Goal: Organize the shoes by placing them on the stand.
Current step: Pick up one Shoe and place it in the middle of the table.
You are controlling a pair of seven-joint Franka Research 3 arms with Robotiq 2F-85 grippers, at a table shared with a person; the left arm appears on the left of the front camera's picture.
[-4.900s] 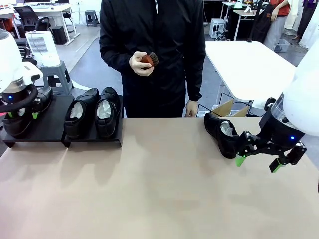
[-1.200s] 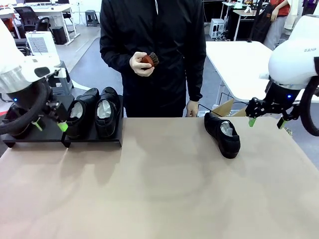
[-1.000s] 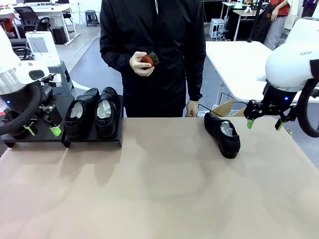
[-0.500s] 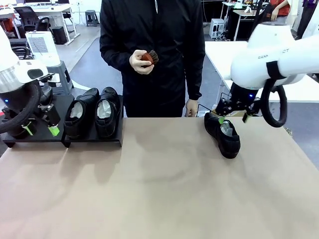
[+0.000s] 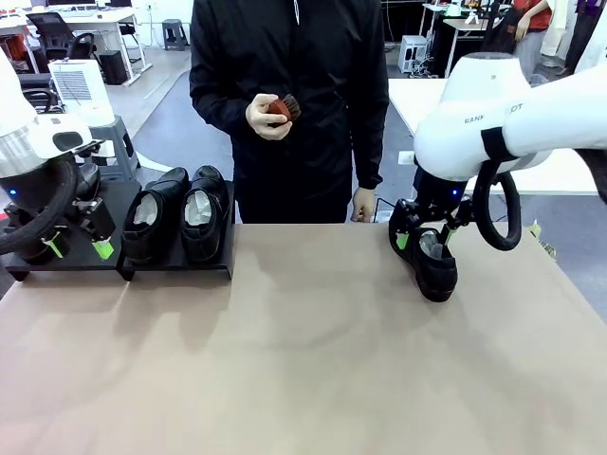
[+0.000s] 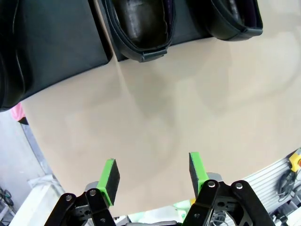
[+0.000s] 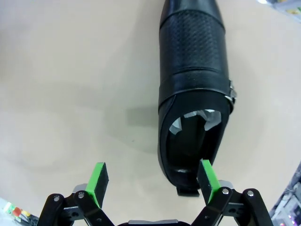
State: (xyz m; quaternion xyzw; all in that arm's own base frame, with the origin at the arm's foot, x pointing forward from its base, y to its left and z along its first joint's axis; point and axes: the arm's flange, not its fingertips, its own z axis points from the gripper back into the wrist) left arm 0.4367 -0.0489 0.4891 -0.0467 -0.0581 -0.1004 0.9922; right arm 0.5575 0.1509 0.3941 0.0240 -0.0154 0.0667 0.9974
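Two glossy black shoes (image 5: 152,223) (image 5: 204,220) stand side by side on the right section of the low black stand (image 5: 180,267). A third shoe (image 5: 87,180) sits on the left section, mostly hidden behind my left arm. My left gripper (image 5: 78,248) hangs open and empty in front of the stand; in its wrist view the gripper (image 6: 153,172) is above bare table, with the stand (image 6: 56,47) and shoes (image 6: 141,28) ahead. The fourth shoe (image 5: 429,258) lies on the table at right. My right gripper (image 5: 423,237) is open just above its heel end, right finger (image 7: 207,175) over the heel of the shoe (image 7: 193,94).
A person stands at the far edge holding a small reddish-brown brush (image 5: 282,112). The brown tabletop (image 5: 303,360) stretches bare between the stand and the lone shoe. A cardboard box (image 5: 429,204) and a white table (image 5: 474,133) lie behind the far right edge.
My right arm has swung in from the far right and come down over the heel of the lone shoe. The left gripper has stayed open and drawn back from the shoe on the left section of the stand.
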